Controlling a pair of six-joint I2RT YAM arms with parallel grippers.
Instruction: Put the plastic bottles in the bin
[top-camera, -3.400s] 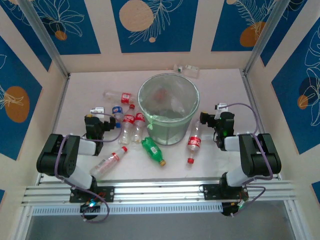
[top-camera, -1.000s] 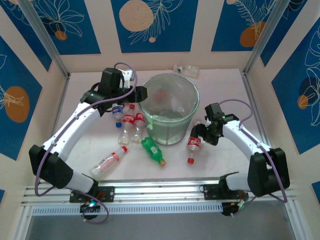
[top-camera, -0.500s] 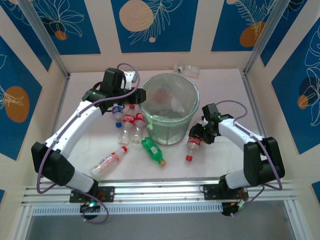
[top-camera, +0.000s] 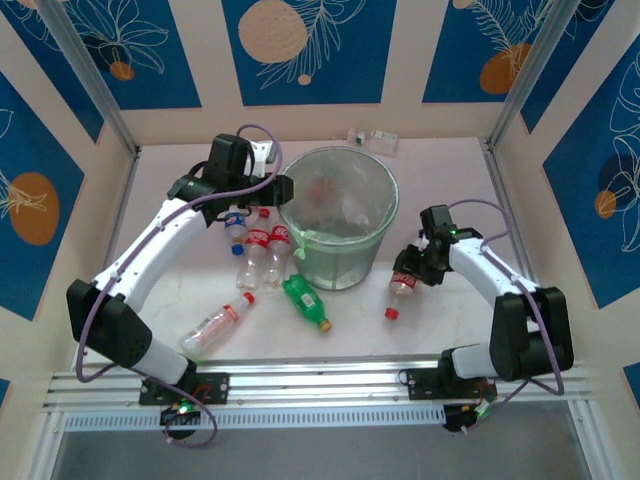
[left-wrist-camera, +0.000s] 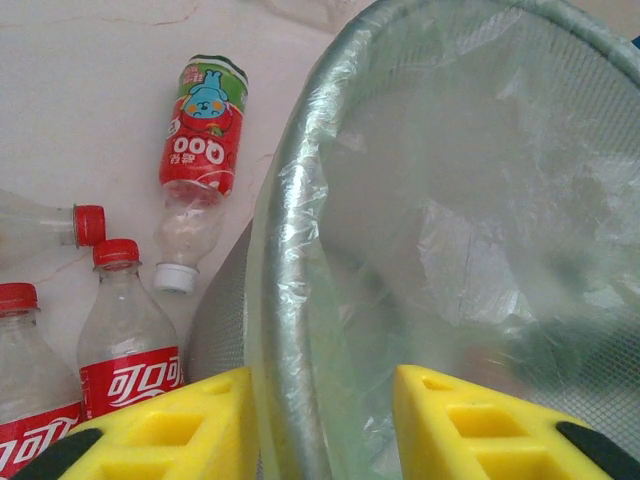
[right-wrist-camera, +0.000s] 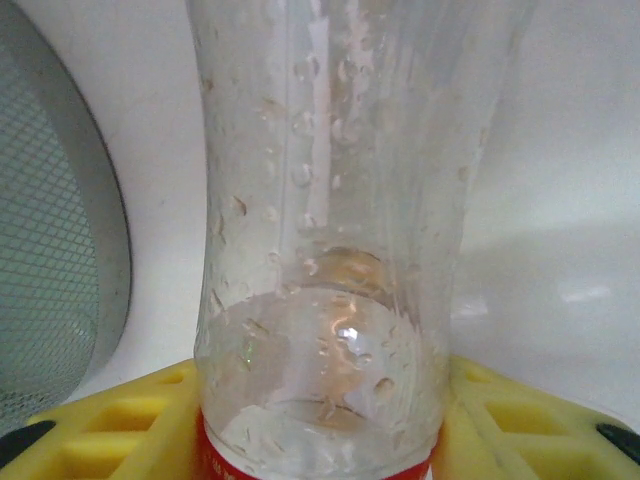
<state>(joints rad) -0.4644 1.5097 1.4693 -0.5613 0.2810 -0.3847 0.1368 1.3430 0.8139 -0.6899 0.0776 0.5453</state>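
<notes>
The pale-green bin (top-camera: 392, 205) stands mid-table, lined with thin plastic. My left gripper (top-camera: 285, 188) is at its left rim, part open around the rim (left-wrist-camera: 300, 200), one yellow finger (left-wrist-camera: 190, 420) outside and the other inside against the liner. My right gripper (top-camera: 410, 272) is shut on a clear red-labelled bottle (top-camera: 402, 285) lying right of the bin; that bottle (right-wrist-camera: 330, 200) is pressed between both yellow fingers. More bottles lie left of the bin: two red-labelled (top-camera: 258, 245), a blue-labelled one (top-camera: 234, 222), a green one (top-camera: 305, 300) and another clear one (top-camera: 220, 325).
A clear bottle (top-camera: 372, 138) lies by the back wall behind the bin. A white-capped bottle with a cartoon label (left-wrist-camera: 205, 130) rests near the bin's wall. Walls close the table on three sides; the rail (top-camera: 320, 385) runs along the near edge.
My right gripper closed on the red-labelled bottle and shifted it slightly right, away from the bin. My left gripper rose, moved across to the bin's rim and partly closed around it.
</notes>
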